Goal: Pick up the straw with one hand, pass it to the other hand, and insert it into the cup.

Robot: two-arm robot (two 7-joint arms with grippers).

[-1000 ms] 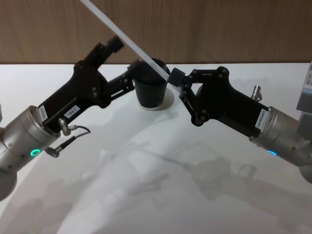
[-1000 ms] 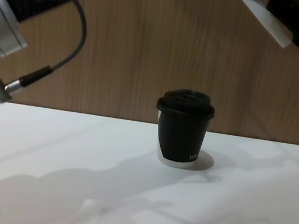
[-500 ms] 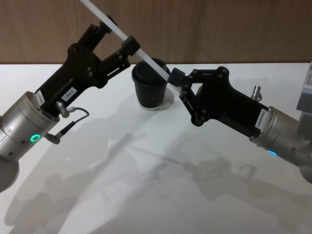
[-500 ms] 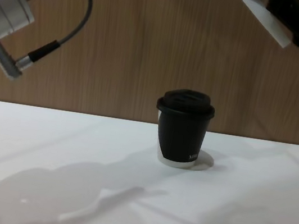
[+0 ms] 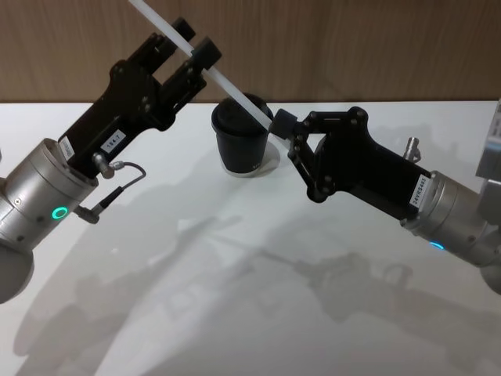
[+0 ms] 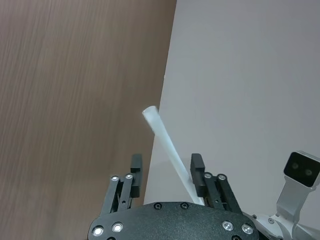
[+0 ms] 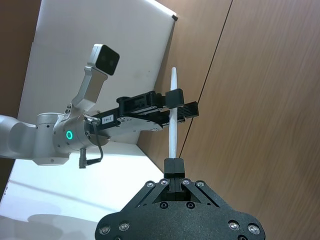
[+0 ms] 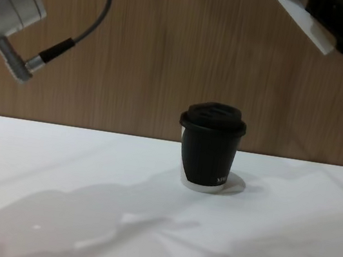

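Observation:
The straw (image 5: 227, 84) is thin and white and slants up to the left above the cup (image 5: 241, 145), a black lidded cup standing on the white table (image 5: 235, 282). My right gripper (image 5: 280, 124), all black, is shut on the straw's lower end, just right of the cup's lid. My left gripper (image 5: 192, 43), with its white label and dark cable, stands open higher up, one finger on each side of the straw. In the left wrist view the straw (image 6: 167, 147) runs between the fingers (image 6: 197, 172), close to one of them. The cup (image 8: 209, 149) is upright.
A wooden wall (image 5: 352, 47) runs along the table's far edge. A grey object (image 5: 491, 149) sits at the right edge. The left wrist's dark cable (image 8: 74, 41) loops below the silver wrist. Open table lies in front of the cup.
My left gripper has risen from beside the cup up to the straw, and its open fingers now straddle it. The right gripper and the straw have not moved.

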